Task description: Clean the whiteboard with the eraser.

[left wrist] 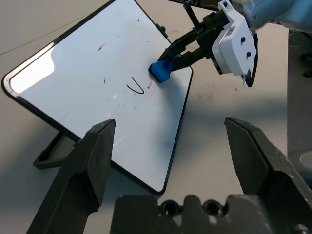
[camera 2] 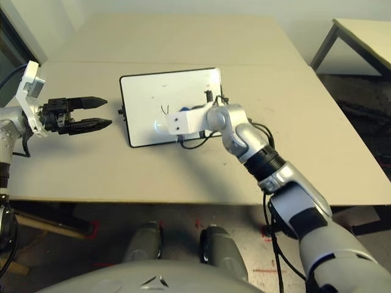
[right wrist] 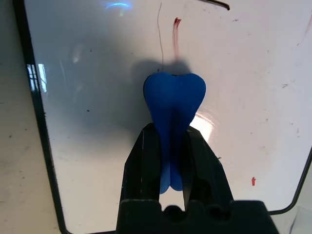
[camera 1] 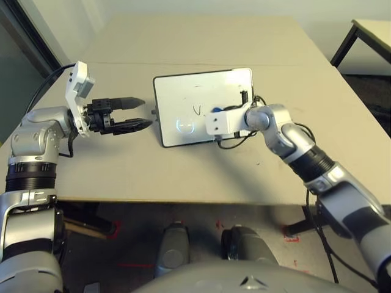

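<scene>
Mid-wipe. The whiteboard [camera 1: 195, 107] lies centre frame on the table [camera 1: 122, 171], not clean yet: a dark U-shaped scribble, a thin dark line, a red streak and some red specks remain. My right gripper [right wrist: 170, 161] has its jaws clenched on the eraser [right wrist: 174, 105], blue tip pressed to the board, just short of the red streak. My left gripper [camera 1: 131, 113] hovers off the board's left edge, jaws released, holding nothing. I'd say several passes are left.

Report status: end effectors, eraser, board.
Right end effector shut on eraser, over whiteboard. Left end effector open, clear of board. Marks remain. Nothing blocking.
</scene>
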### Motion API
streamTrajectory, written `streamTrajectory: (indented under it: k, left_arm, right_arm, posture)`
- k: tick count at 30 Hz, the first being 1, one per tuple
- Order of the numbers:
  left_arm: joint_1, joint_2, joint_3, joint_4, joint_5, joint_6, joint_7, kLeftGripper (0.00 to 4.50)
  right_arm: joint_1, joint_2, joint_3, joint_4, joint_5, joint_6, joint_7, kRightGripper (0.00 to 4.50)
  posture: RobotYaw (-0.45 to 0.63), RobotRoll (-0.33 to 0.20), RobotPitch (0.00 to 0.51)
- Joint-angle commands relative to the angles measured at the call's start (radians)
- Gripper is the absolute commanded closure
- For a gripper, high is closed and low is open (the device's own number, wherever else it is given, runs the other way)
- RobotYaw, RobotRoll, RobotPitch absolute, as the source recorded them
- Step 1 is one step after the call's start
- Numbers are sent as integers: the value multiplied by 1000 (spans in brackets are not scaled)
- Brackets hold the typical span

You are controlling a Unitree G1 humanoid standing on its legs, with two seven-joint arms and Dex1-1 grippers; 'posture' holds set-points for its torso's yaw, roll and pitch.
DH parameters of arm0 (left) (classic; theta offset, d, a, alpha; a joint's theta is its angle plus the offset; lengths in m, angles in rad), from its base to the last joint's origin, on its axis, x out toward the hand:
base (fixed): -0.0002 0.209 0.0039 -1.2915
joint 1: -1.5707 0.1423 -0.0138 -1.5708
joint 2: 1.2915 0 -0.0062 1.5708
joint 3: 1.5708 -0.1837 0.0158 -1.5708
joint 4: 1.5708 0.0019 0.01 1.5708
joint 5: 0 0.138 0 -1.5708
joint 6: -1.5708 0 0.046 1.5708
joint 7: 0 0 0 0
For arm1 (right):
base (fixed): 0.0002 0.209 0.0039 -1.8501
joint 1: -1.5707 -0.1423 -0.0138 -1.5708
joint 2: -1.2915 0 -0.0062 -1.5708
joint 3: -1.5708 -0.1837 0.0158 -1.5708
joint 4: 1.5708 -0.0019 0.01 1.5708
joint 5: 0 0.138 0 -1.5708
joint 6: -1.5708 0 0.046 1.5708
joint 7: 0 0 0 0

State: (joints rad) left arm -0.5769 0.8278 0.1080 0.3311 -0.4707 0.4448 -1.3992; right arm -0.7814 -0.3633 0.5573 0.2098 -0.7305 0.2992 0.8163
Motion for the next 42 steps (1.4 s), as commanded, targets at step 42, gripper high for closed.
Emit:
streamTrajectory:
  k: [42]
  left_arm:
    - [3, -1, 3, 1, 1, -6, 5, 0]
  right_arm:
    - [-57, 84, 52, -100, 10, 38, 83, 4132]
  posture:
    - [231, 0, 37]
